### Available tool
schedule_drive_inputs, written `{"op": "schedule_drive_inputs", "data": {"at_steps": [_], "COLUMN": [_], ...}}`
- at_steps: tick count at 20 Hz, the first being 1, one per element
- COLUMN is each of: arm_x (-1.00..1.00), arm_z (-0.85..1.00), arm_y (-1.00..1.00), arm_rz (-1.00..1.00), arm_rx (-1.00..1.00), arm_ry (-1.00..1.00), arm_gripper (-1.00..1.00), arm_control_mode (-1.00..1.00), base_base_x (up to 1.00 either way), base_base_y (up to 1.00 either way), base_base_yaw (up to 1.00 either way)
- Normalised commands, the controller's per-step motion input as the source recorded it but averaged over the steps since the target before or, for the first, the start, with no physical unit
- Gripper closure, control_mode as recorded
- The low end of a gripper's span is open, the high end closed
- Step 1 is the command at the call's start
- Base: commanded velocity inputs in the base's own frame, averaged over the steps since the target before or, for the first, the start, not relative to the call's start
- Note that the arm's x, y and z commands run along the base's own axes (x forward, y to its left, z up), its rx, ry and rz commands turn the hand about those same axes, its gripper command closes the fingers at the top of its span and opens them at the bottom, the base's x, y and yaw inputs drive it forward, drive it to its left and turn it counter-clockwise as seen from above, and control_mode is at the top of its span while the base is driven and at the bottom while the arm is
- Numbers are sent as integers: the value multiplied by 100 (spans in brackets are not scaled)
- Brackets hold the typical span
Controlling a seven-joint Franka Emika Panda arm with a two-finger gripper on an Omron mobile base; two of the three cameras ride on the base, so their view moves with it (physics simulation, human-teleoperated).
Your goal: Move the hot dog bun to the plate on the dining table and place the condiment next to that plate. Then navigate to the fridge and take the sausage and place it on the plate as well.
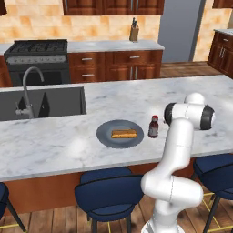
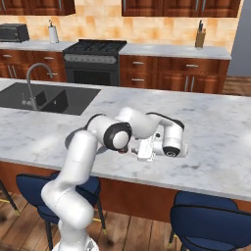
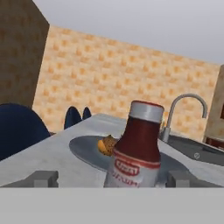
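Pincer (image 3: 109,178): you are seeing it standing wide apart, just short of the condiment (image 3: 136,146), gripping nothing.
Condiment: standing upright on the worktop (image 1: 68,141), just beside the plate (image 1: 105,135).
Bun (image 1: 124,134): lying on the plate.

Two high cameras behind the robot look forward and down across the marble dining table (image 1: 54,141), one from each side, both taking in its sink and the far stove, while a low hand camera sits close behind the condiment (image 3: 138,151).
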Motion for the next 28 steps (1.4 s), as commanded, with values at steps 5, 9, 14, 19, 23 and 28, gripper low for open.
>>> {"op": "schedule_drive_inputs", "data": {"at_steps": [5, 9, 14, 19, 23, 28], "arm_x": [-89, -87, -72, -54, -40, -37], "arm_z": [60, 67, 78, 77, 71, 41], "arm_y": [11, 24, 31, 34, 34, 28], "arm_rz": [-9, -9, -10, -19, -34, -46], "arm_rx": [-3, -10, -15, -16, -16, -12], "arm_ry": [-4, 0, 1, 10, 25, 34], "arm_gripper": [-100, -100, -100, -100, -100, -100], "arm_control_mode": [-100, -100, -100, -100, -100, -100], "base_base_x": [0, 0, 0, 0, 0, 0], "base_base_y": [0, 0, 0, 0, 0, 0], "base_base_yaw": [0, 0, 0, 0, 0, 0]}}
